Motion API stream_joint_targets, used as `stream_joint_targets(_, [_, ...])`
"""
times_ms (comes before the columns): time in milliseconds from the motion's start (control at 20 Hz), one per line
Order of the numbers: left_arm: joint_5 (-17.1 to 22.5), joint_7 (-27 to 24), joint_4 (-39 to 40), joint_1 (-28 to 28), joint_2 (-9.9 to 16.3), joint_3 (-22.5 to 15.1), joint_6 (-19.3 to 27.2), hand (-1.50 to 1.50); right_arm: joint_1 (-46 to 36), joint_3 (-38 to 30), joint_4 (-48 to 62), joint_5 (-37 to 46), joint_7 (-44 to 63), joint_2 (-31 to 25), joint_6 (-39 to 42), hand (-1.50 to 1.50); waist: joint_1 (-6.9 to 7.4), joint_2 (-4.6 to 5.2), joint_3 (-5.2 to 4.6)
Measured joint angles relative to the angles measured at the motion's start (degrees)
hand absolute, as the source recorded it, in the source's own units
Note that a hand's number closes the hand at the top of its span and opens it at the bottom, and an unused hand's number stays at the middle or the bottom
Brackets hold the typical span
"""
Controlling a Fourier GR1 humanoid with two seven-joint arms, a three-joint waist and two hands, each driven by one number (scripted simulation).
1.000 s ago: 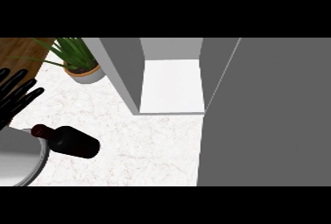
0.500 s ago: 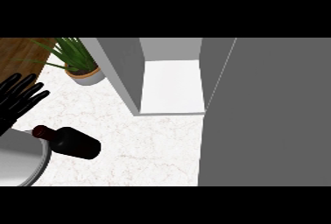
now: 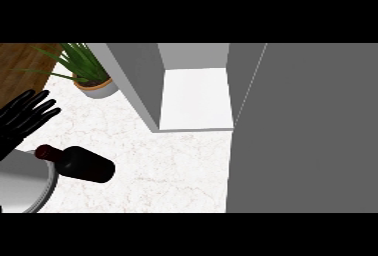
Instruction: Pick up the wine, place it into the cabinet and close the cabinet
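Head view shows 1 hand only, the left hand (image 3: 23, 120), at the left edge of the counter (image 3: 170, 165). Its fingers (image 3: 38, 103) are straight and spread a little, and they hold nothing. The right hand is not visible.

There is 1 wine bottle (image 3: 80, 163). It stands upright on the white marble counter, just below the fingers and slightly to their right. The fingers are near the bottle but do not touch it. The bottle is beside the rim of 1 round grey basin (image 3: 37, 192), which is below the hand.

Above the fingers and to their right stands 1 potted plant (image 3: 88, 75). Further to the right of the fingers is 1 cabinet (image 3: 196, 97), open, with a white floor inside. Its grey door (image 3: 303, 130) fills the right side.
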Motion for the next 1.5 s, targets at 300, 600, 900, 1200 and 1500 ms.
stream_joint_targets(300, [-6.4, -3.9, 3.1, -0.2, -0.8, 0.4, -2.4, -1.5, -0.3, -0.1, -0.1, -0.5, 0.5, -0.1, 0.0, -1.5, -0.33, 0.27, -0.18])
stream_joint_targets(600, [-11.7, -8.8, 8.9, -0.9, -2.5, 0.8, -4.7, -1.5, -0.7, 0.7, 0.1, 0.5, 0.5, 0.2, -0.2, -1.5, -0.46, 0.48, -0.61])
stream_joint_targets(900, [-17.8, -14.4, 15.9, -2.2, -3.5, 1.3, -6.7, -1.5, -0.8, 0.3, -0.2, 0.1, 0.8, 0.1, -0.1, -1.5, -0.64, 0.53, -0.78])
stream_joint_targets(1200, [-25.3, -21.8, 27.3, -4.2, -4.7, 2.1, -7.2, -1.5, -0.6, 0.8, -0.2, 0.9, 0.8, 0.4, -0.3, -1.5, -0.66, 0.89, -1.72])
stream_joint_targets(1500, [-34.8, -31.1, 38.4, -7.0, -3.8, 0.9, -5.7, -1.5, -1.1, 0.9, -0.4, 1.3, 1.2, 0.5, -0.5, -1.5, -0.54, 1.02, -2.18])
